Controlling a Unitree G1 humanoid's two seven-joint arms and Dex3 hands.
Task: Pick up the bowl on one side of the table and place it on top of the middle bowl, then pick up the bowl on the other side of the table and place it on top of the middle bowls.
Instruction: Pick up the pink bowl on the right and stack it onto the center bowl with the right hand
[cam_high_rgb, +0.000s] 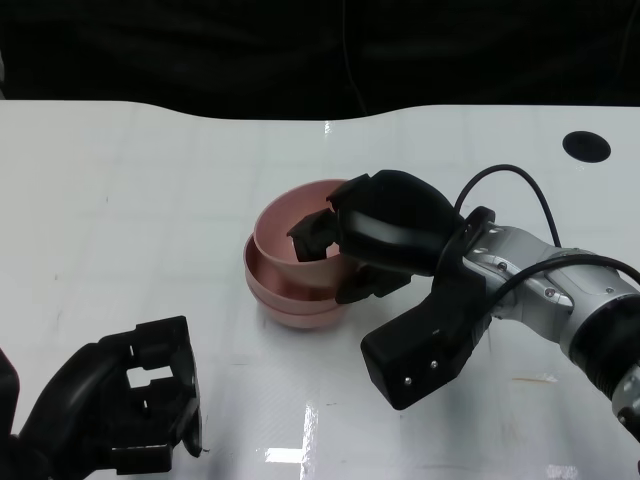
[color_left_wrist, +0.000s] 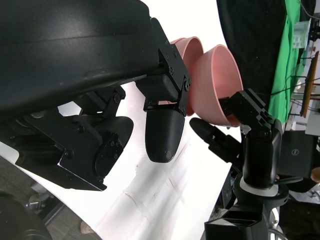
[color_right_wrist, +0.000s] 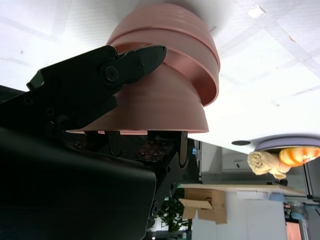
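Note:
A stack of pink bowls (cam_high_rgb: 285, 295) sits at the middle of the white table (cam_high_rgb: 140, 200). Another pink bowl (cam_high_rgb: 290, 228) lies tilted in the top of the stack, its opening turned toward my right hand (cam_high_rgb: 385, 235), which grips its near rim with fingers inside and outside. In the right wrist view this held bowl (color_right_wrist: 165, 105) leans against the stack (color_right_wrist: 170, 30) under my right hand (color_right_wrist: 85, 85). My left hand (cam_high_rgb: 130, 400) hovers at the near left, holding nothing, fingers apart. The left wrist view shows my left hand (color_left_wrist: 100, 100) and the tilted bowl (color_left_wrist: 215, 80).
A black round hole (cam_high_rgb: 586, 146) marks the table's far right. The table's far edge runs against a dark background. A black cable (cam_high_rgb: 520, 180) loops over my right forearm. Bare white tabletop lies to the left of the stack.

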